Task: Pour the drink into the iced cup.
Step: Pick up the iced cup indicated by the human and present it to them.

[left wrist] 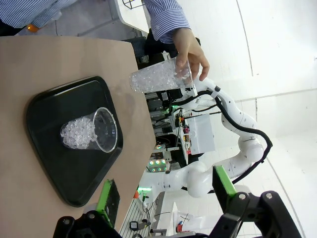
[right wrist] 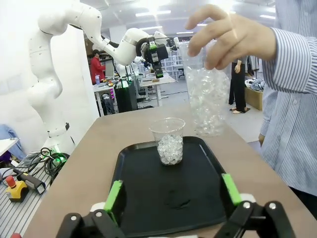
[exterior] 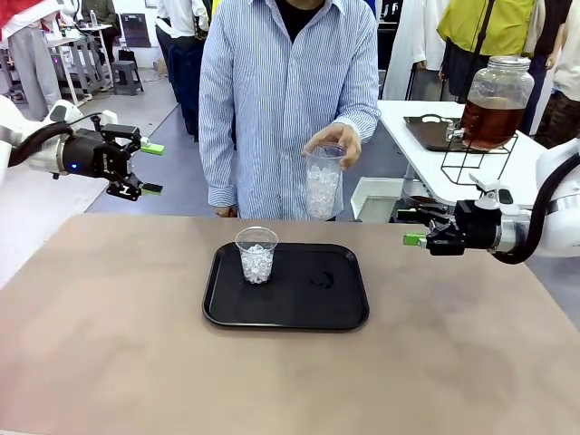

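A small clear cup point(exterior: 256, 255) point(left wrist: 88, 132) point(right wrist: 170, 141) partly filled with ice stands upright on the left half of a black tray point(exterior: 317, 294) point(left wrist: 47, 111) point(right wrist: 143, 198). Above the tray's far edge a person's hand point(exterior: 333, 139) point(right wrist: 230, 34) holds a taller clear cup point(exterior: 323, 183) point(left wrist: 157, 78) point(right wrist: 207, 96) packed with ice. The drink point(exterior: 490, 118), amber-brown, sits in a big glass jar on a side table at the back right. My left gripper point(exterior: 152, 169) point(left wrist: 163, 191) hangs open high at the left. My right gripper point(exterior: 410, 228) point(right wrist: 172, 191) is open at the right, higher than the tray and pointing at it.
The brown table point(exterior: 109, 362) lies bare around the tray. The jar rests on a wire stand point(exterior: 471, 159) on a white side table, beside a dark tray point(exterior: 426, 131). The person in a striped shirt point(exterior: 281, 82) stands at the far edge.
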Robot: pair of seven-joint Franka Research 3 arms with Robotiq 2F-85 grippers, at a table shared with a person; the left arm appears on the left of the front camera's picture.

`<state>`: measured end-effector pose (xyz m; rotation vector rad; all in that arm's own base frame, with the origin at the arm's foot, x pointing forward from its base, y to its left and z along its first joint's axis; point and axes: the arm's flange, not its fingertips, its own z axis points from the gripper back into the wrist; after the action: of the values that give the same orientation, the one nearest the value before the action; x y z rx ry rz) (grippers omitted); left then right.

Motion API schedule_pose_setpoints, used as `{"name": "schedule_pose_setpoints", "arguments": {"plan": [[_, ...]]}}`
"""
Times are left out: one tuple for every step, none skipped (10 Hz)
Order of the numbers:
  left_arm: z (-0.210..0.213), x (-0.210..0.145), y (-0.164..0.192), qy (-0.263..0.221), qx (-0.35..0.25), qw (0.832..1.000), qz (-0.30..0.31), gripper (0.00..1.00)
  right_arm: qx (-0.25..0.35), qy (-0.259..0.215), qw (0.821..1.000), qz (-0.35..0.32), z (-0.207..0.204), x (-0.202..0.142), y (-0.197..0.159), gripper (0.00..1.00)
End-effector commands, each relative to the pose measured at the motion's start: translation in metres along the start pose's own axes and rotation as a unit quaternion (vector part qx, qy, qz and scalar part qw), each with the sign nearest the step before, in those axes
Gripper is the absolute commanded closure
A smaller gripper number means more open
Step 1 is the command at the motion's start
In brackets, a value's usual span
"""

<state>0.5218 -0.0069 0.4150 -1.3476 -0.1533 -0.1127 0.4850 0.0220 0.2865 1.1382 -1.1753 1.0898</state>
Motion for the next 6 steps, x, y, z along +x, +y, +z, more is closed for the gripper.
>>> {"name": "schedule_pose_setpoints", "arguments": {"plan": [[-0.0004,-0.0026,-0.0022,-0.003,0.002,1.0,-0.001,0.0,0.002,0.001,1.0,0.004,-0.002,0.0034,-0.0023,0.0],[-0.0004,-0.0026,-0.0022,-0.003,0.002,1.0,-0.001,0.0,0.002,0.001,1.0,0.004,-0.002,0.0034,-0.0023,0.0],[-0.0004,-0.0026,-0.0022,-0.003,0.002,1.0,-0.001,0.0,0.002,0.001,1.0,0.004,-0.002,0.0034,-0.0023,0.0],[-0.0004,-0.0026,-0.0022,-0.003,0.002,1.0,-0.001,0.0,0.002,0.001,1.0,0.004,-0.002,0.0034,-0.0023,0.0],[-0.0004,-0.0026,-0.0022,-0.003,0.002,1.0,-0.001,0.0,0.002,0.001,1.0,0.004,-0.002,0.0034,-0.0023,0.0],[-0.0004,-0.0026,-0.0022,-0.003,0.002,1.0,-0.001,0.0,0.002,0.001,1.0,0.004,-0.002,0.0034,-0.0023,0.0]]}}
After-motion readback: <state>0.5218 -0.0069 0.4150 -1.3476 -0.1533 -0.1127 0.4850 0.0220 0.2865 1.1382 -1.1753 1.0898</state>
